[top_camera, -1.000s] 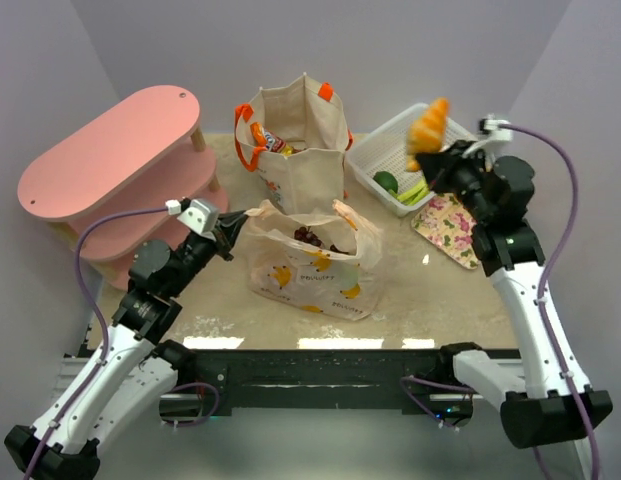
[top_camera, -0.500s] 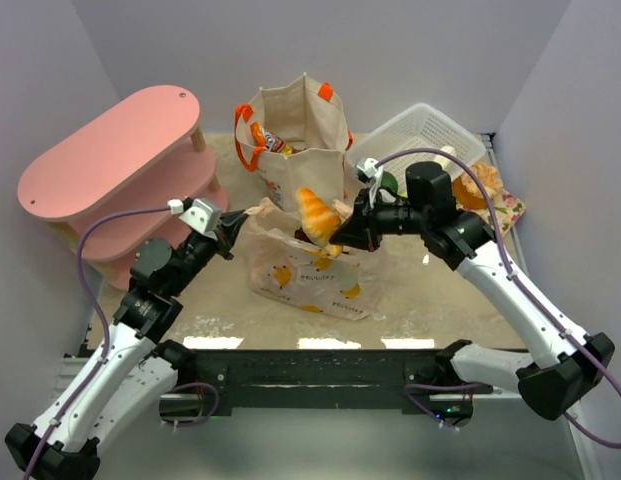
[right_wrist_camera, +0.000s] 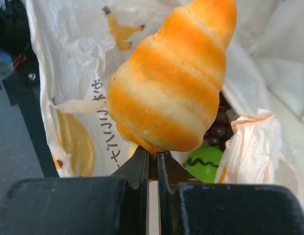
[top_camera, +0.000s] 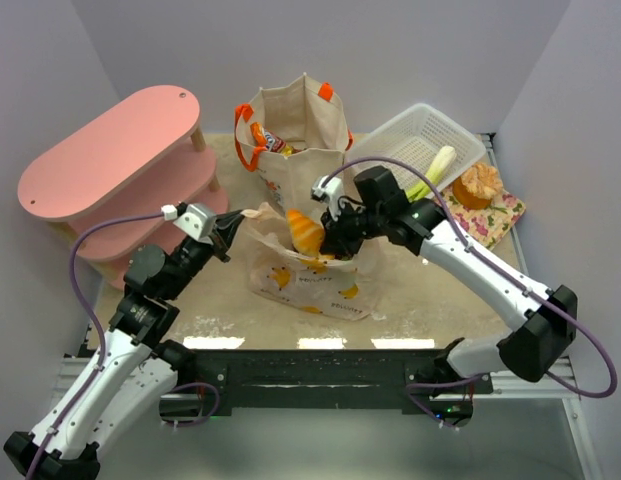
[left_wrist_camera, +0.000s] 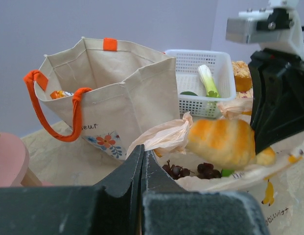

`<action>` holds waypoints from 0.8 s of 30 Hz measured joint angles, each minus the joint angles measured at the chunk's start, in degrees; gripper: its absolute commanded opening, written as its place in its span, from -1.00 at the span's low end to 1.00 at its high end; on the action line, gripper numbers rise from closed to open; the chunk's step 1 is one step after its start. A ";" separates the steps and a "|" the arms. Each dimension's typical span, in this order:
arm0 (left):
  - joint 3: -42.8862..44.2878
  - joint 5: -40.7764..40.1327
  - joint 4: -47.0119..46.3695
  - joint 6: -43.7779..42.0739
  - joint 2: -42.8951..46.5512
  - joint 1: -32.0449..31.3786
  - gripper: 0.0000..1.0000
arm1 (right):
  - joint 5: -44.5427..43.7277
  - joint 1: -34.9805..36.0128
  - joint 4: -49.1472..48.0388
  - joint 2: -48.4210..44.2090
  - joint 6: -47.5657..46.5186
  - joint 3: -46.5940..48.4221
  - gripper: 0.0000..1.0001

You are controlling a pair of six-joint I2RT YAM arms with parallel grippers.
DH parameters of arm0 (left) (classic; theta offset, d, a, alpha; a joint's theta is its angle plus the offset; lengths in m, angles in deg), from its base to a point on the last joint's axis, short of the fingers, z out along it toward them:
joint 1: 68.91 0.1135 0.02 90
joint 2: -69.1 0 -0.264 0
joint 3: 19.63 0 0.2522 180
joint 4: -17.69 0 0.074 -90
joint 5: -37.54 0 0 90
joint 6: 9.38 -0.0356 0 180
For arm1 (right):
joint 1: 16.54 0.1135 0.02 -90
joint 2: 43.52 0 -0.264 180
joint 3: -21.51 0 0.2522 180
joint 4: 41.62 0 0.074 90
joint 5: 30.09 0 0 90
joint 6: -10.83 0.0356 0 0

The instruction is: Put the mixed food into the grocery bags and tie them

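The right arm reaches leftward, its right gripper [right_wrist_camera: 152, 159] pinching the golden bread [top_camera: 304, 230] over the open peach plastic bag [top_camera: 308, 282] (dark grapes [left_wrist_camera: 191, 170] inside). The left gripper [left_wrist_camera: 143, 152], fingers pressed together, nips the bag's handle.

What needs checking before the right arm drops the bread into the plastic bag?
1. Grip: right gripper is shut on the lower end of the croissant. Ok.
2. Position: the croissant is over the mouth of the peach plastic bag in the top view. Ok.
3. Mouth open: left gripper is shut at the bag handle, pulling it aside. Ok.
4. Room inside: grapes and a green vegetable lie low in the bag, with space above them. Ok.
5. Croissant clear of the bag's rim on every side: cannot tell.
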 measured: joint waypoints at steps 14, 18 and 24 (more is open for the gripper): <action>0.00 -6.05 1.36 0.61 -2.14 0.00 -1.00 | -10.91 14.49 1.68 -4.70 6.67 -10.23 -1.00; 0.00 -5.57 1.57 0.61 -1.49 0.02 -1.00 | -15.76 14.75 1.46 -3.28 9.81 -10.03 -0.82; -0.35 -2.78 0.37 0.17 0.92 0.02 -1.00 | -21.03 14.69 2.95 1.27 14.08 -4.70 0.29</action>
